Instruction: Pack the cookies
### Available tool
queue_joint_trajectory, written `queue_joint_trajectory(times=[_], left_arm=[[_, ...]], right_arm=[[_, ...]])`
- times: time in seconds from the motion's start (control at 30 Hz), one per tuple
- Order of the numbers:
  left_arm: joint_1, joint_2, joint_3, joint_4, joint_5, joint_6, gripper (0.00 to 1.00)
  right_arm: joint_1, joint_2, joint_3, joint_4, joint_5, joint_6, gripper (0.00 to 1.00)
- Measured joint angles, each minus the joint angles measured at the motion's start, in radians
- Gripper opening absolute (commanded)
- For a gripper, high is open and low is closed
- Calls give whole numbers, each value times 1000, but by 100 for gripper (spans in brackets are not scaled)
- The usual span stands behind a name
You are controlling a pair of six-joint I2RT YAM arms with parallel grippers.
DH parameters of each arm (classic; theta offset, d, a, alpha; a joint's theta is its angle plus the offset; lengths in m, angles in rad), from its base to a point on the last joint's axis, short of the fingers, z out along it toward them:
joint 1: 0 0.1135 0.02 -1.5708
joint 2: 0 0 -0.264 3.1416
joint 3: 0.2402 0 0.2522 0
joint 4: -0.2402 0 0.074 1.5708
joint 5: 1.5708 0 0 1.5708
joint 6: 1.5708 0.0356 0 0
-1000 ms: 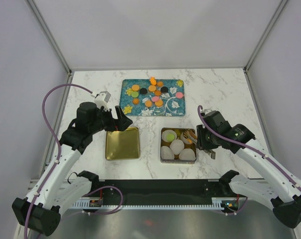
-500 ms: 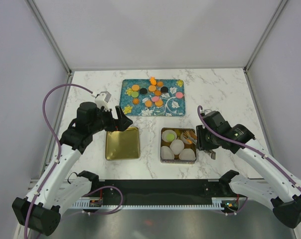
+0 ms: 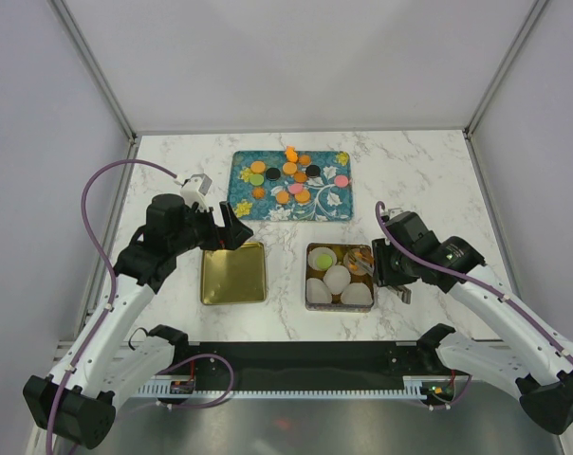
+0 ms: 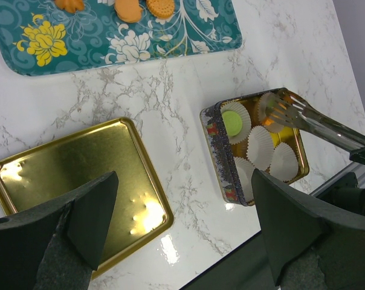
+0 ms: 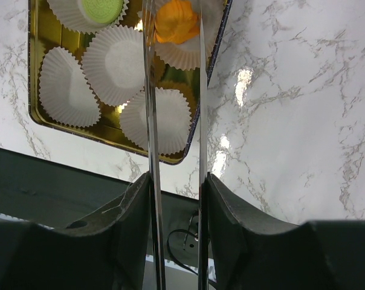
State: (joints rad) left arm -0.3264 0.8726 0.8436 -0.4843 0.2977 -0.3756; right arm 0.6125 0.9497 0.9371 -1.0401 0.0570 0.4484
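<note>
Several round cookies (image 3: pixel 288 175), orange, green, pink and black, lie on the teal flowered tray (image 3: pixel 237 204). My right gripper (image 3: pixel 386 270) (image 5: pixel 176 181) is shut on metal tongs (image 5: pixel 151 121). The tong tips flank an orange cookie (image 5: pixel 176 21) at a white paper cup in the far right corner of the open tin (image 3: pixel 339 278). I cannot tell whether that cookie rests in the cup. A green cookie (image 5: pixel 101 7) lies in the far left cup. My left gripper (image 3: pixel 231 229) (image 4: pixel 184 181) is open and empty above the gold lid (image 4: pixel 67 175).
The tin (image 4: pixel 222 163) holds several white pleated paper cups, three of them empty. The gold lid (image 3: pixel 233 273) lies left of the tin. The tray's edge with orange cookies (image 4: pixel 131 7) shows at the top of the left wrist view. Walls enclose the table on three sides.
My right gripper has stayed in place with the tongs over the tin. The left arm has not moved.
</note>
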Motion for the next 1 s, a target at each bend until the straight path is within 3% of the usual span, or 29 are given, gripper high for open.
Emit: queue_joint_trajectory(times=[0.23, 0.7, 0.83, 1.0], left_arm=[[0, 0, 0, 0, 0, 0, 100], [0, 3, 0, 0, 0, 0, 100], [0, 3, 0, 0, 0, 0, 100], [0, 1, 0, 0, -9, 0, 100]], right_arm=[[0, 0, 0, -3, 0, 0, 54], [1, -1, 122, -43, -13, -4, 49], [1, 65, 229, -12, -19, -16, 49], [1, 283, 342, 93, -31, -62, 50]])
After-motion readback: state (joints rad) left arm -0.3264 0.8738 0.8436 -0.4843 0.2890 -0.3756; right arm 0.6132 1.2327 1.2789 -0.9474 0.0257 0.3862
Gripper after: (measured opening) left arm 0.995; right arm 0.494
